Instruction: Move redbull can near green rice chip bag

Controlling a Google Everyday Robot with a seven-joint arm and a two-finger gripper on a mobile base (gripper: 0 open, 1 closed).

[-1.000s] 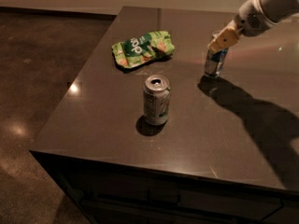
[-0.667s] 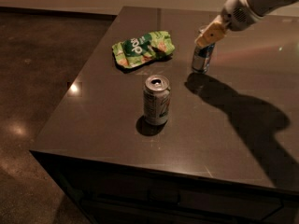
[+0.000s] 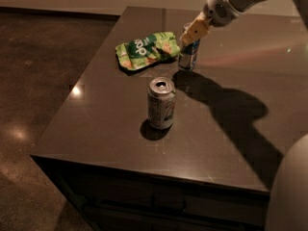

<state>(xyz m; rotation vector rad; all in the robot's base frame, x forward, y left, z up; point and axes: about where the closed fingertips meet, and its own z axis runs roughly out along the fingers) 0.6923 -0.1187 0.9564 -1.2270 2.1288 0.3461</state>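
Observation:
The redbull can (image 3: 188, 57) is a slim blue-and-silver can held upright just above the dark table (image 3: 106, 124), just right of the green rice chip bag (image 3: 144, 49). The bag is wrinkled, bright green with white lettering, and lies flat at the table's far left. My gripper (image 3: 194, 32) comes in from the upper right and is shut on the top of the redbull can. Its tan fingers (image 3: 197, 29) hide the can's top.
A wider pale silver-green soda can (image 3: 160, 103) stands upright nearer the front, in the table's middle. The table's left and front edges drop to a dark polished floor (image 3: 33, 81). My arm's shadow (image 3: 226, 105) falls across the right half.
My gripper has carried the redbull can leftwards across the table, from well right of the bag to right beside it. The bag and the soda can have not moved.

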